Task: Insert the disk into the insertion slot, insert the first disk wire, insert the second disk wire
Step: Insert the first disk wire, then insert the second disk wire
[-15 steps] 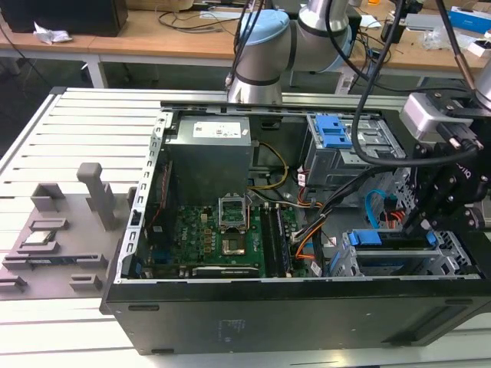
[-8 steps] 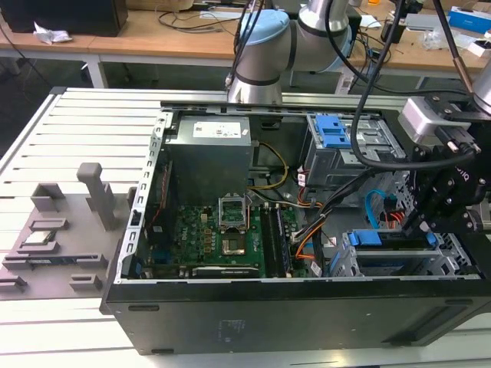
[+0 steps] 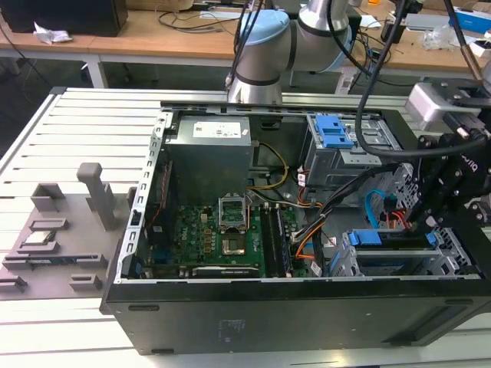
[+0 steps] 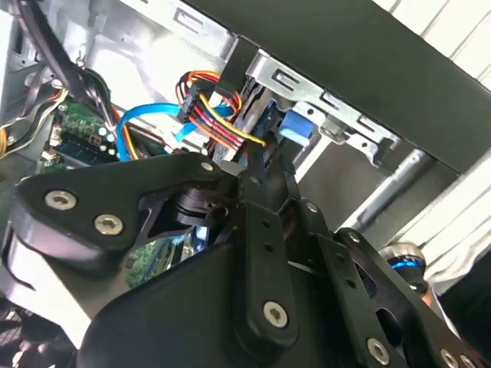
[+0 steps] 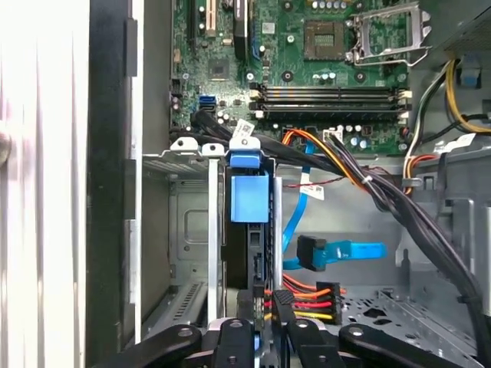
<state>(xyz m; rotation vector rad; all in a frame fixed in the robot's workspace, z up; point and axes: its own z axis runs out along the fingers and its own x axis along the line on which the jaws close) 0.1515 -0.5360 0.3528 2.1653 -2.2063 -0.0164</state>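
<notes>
Disk point(image 5: 249, 201) sits edge-on in the slot point(image 5: 212, 238), blue carrier tab toward the motherboard point(image 5: 307, 69). In the exterior view you see it low at the case's point(image 3: 268, 314) right end, black with blue ends, inside a silver cage. Claw point(image 4: 258, 161) is at the disk's rear edge, clenched on the plug of the first disk wire point(image 5: 311, 301), the red, yellow and orange strands fanning off beside it. You can't tell if that plug is seated. Second disk wire point(image 5: 349, 250) lies loose just beside, light blue and flat, looped, with its plug free on the bay floor. A thick black cable bundle point(image 5: 383, 199) runs across above the blue wire, between the disk and the board. A taller cage with a blue latch point(image 3: 334, 134) stands behind, well apart from the claw.
</notes>
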